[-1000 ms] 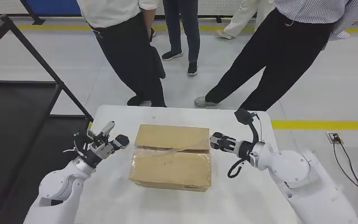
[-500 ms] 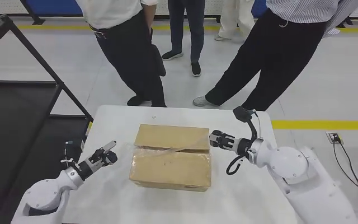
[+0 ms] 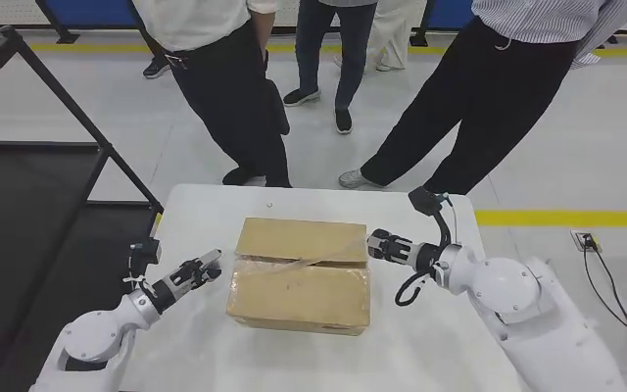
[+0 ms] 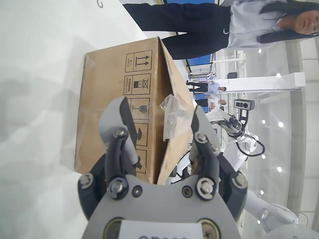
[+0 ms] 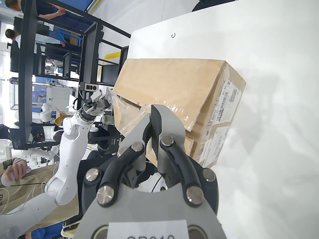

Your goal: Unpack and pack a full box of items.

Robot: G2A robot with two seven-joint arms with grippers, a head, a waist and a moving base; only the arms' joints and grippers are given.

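A brown cardboard box (image 3: 299,284) lies in the middle of the white table (image 3: 196,343), with loose clear tape (image 3: 294,261) along its top seam. My left gripper (image 3: 206,265) is open, just off the box's left end; in the left wrist view this gripper (image 4: 160,116) faces the box (image 4: 119,88) and a hanging tape strip (image 4: 170,118). My right gripper (image 3: 375,245) is shut at the box's right end. In the right wrist view its tips (image 5: 152,115) sit against the taped flap edge (image 5: 174,110); I cannot tell if anything is pinched.
Several people stand close beyond the table's far edge (image 3: 323,188). A black metal rack (image 3: 59,147) is on the left. Bare table lies in front of the box and at both ends.
My left gripper dropped lower and back, then came forward again towards the box's left end. The right gripper and the box have stayed in place.
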